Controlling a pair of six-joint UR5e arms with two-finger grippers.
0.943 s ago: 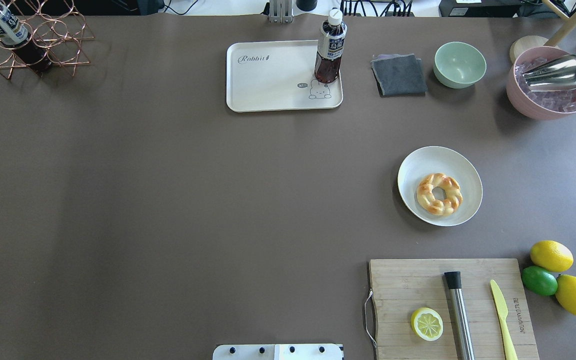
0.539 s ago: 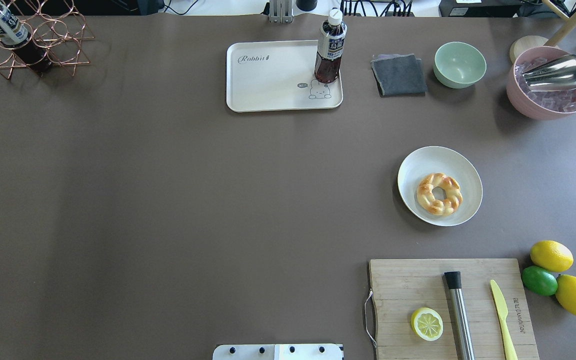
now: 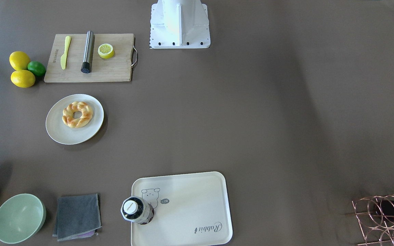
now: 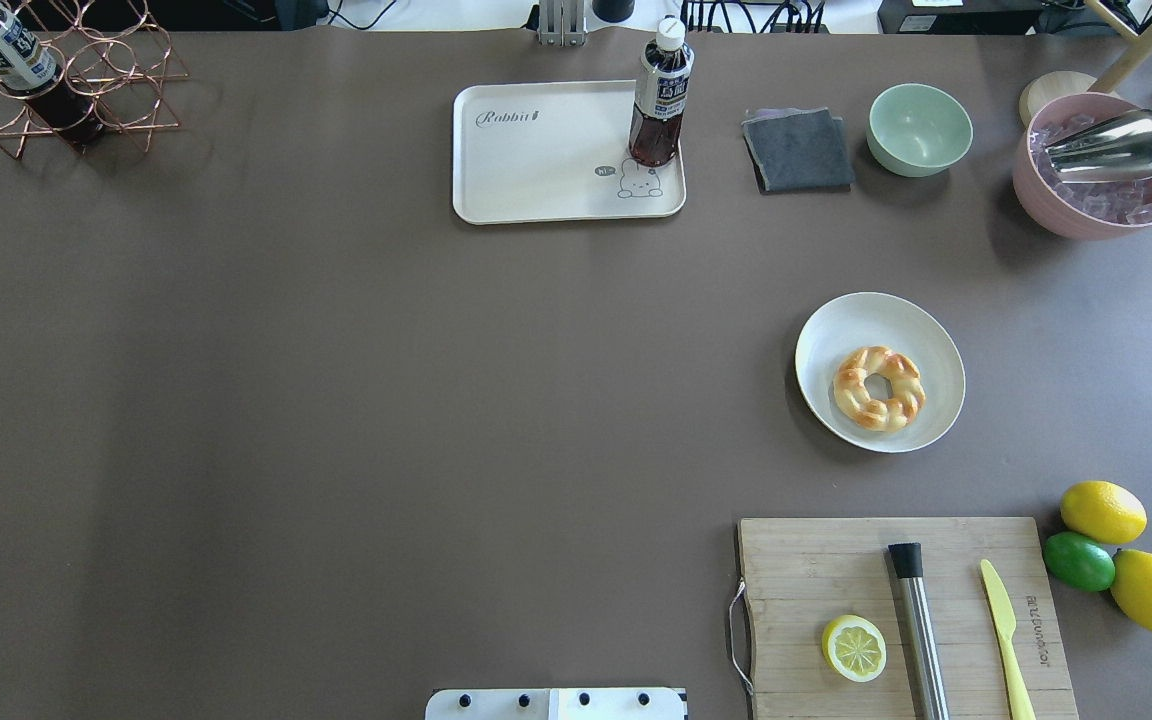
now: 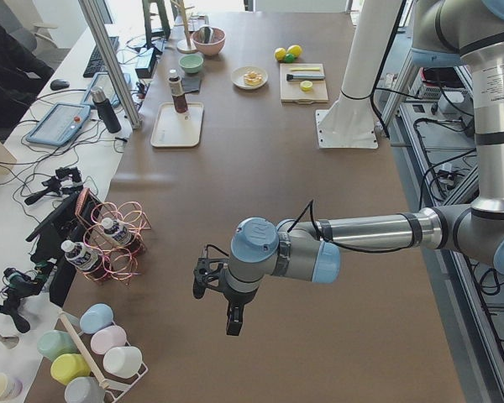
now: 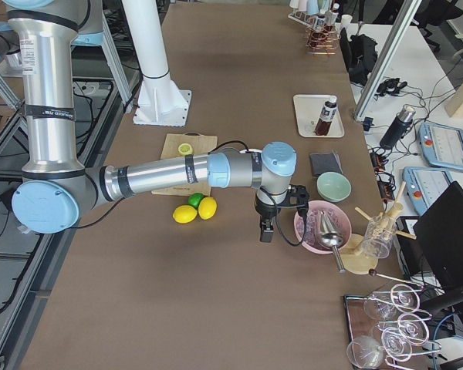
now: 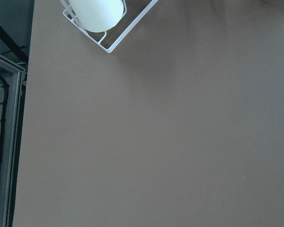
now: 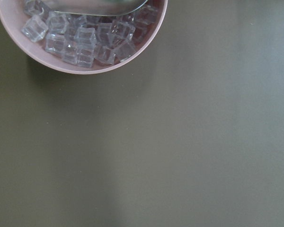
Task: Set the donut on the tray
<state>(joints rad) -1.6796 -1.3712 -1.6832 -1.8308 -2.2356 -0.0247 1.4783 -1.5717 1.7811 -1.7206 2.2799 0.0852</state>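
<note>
The donut (image 4: 878,388), a braided golden ring, lies on a round off-white plate (image 4: 856,320) at the right middle of the table; it also shows in the front view (image 3: 77,114). The cream tray (image 4: 536,170) with "Rabbit" script lies at the far centre (image 3: 190,205), a dark drink bottle (image 4: 660,95) standing on its bear corner. My left gripper (image 5: 217,306) hangs over bare table far to the left, seen only in the left side view. My right gripper (image 6: 264,230) hangs beside the pink ice bowl (image 6: 322,227). I cannot tell whether either is open.
A wooden cutting board (image 4: 836,560) with lemon slice, metal muddler and yellow knife lies near right. Two lemons and a lime (image 4: 1079,560) sit beside it. A grey cloth (image 4: 798,150), green bowl (image 4: 920,128) and pink ice bowl (image 4: 1101,165) line the far right. A copper wire rack (image 4: 66,80) stands far left.
</note>
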